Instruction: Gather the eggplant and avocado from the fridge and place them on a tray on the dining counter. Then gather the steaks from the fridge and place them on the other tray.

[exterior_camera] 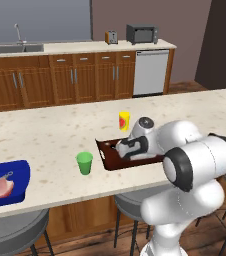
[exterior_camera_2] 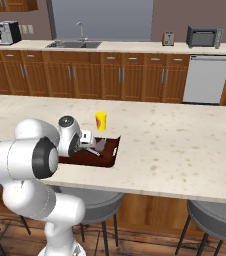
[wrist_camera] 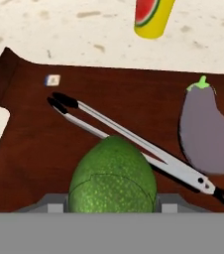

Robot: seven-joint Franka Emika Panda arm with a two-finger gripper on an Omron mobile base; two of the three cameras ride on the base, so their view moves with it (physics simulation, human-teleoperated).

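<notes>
We see the two-finger gripper (wrist_camera: 112, 208) clamped on the round-oval green avocado (wrist_camera: 113, 177), held just above the flat dark brown rectangular tray (wrist_camera: 29, 129) on the beige speckled dining counter (exterior_camera: 45, 140). On that tray lie the purple eggplant (wrist_camera: 208, 134) and silver metal tongs (wrist_camera: 134, 141), a yellow can with a watermelon label (wrist_camera: 151, 17) just beyond. At the counter's left end, a pale pink steak (exterior_camera: 1, 187) sits in the deep bright blue tray (exterior_camera: 20, 172), near a green cup (exterior_camera: 84, 163).

Both base views look forward and down over the dining counter (exterior_camera: 45, 140) from behind the arm, sharing the brown tray (exterior_camera_2: 111, 150). The hand view looks closely down into this tray.
</notes>
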